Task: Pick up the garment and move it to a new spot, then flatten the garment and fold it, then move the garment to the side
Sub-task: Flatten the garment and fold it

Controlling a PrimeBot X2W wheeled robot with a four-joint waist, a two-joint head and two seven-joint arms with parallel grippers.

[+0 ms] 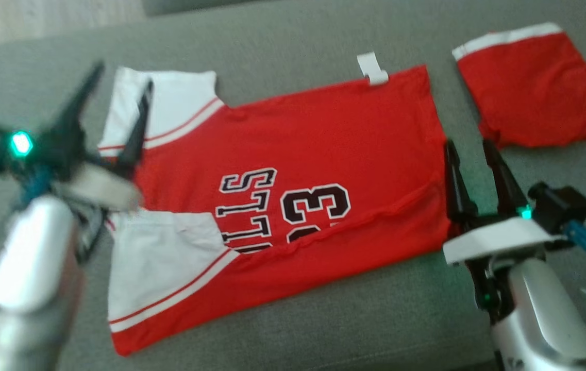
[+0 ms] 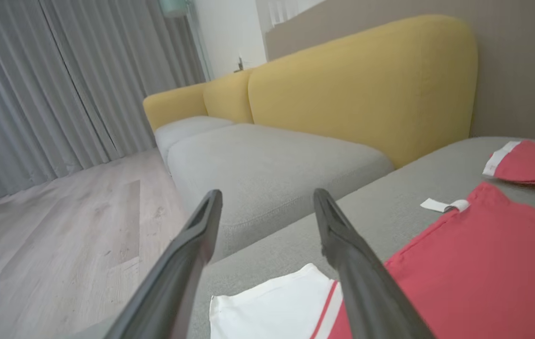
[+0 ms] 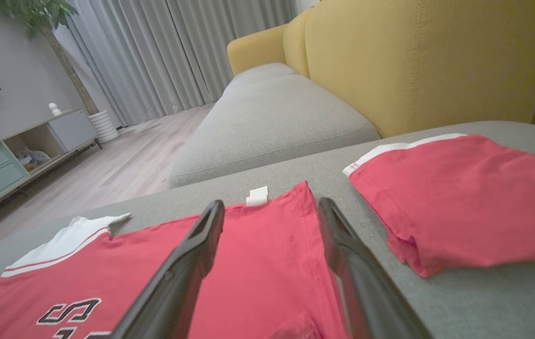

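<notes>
The garment is a red jersey with white sleeves and black lettering, spread on the grey cushion with its near long edge folded over. My left gripper hangs open above the far white sleeve, nothing between its fingers. The right gripper stands open at the jersey's right hem, holding nothing. A small white tag sticks out at the jersey's far edge.
A folded pair of red shorts with a white band lies on the cushion to the right of the jersey. Beyond the grey cushion are a yellow sofa back, a pale seat, wood floor and grey curtains.
</notes>
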